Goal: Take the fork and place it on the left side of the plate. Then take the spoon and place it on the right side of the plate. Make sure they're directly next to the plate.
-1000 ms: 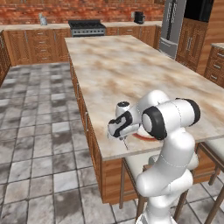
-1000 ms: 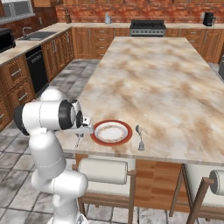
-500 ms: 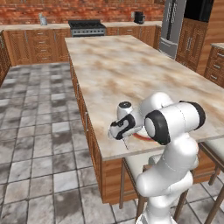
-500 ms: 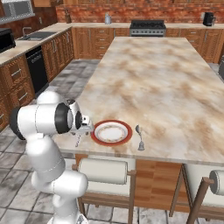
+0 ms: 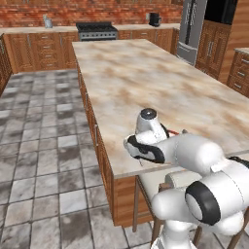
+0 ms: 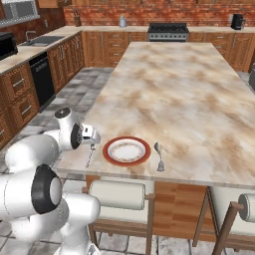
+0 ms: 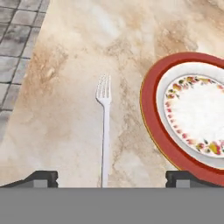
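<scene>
pale grey fork [image 7: 104,127], red-rimmed white plate [image 7: 154,127] with a floral ring, beige-brown marbled counter [image 7: 78,52]

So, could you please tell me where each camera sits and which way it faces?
Left base view: behind the arm's left, facing the marble island counter; white arm lower right.
Right base view: behind its right, facing the red-rimmed round plate, with the arm lower left.
Hand view: looking down past the open gripper at the slim grey metal fork.
Right and hand views share plate and fork.

Setting: home kitchen. Long marble-look island worktop [image 6: 184,89] on wooden base cabinets [image 5: 34,51]. Range [image 6: 168,31] at far brick wall, steel refrigerator [image 5: 190,29] at right, sink [image 6: 42,41] along left counter. Grey tiled floor [image 5: 39,146]; padded stools [image 6: 118,195] at near edge.
</scene>
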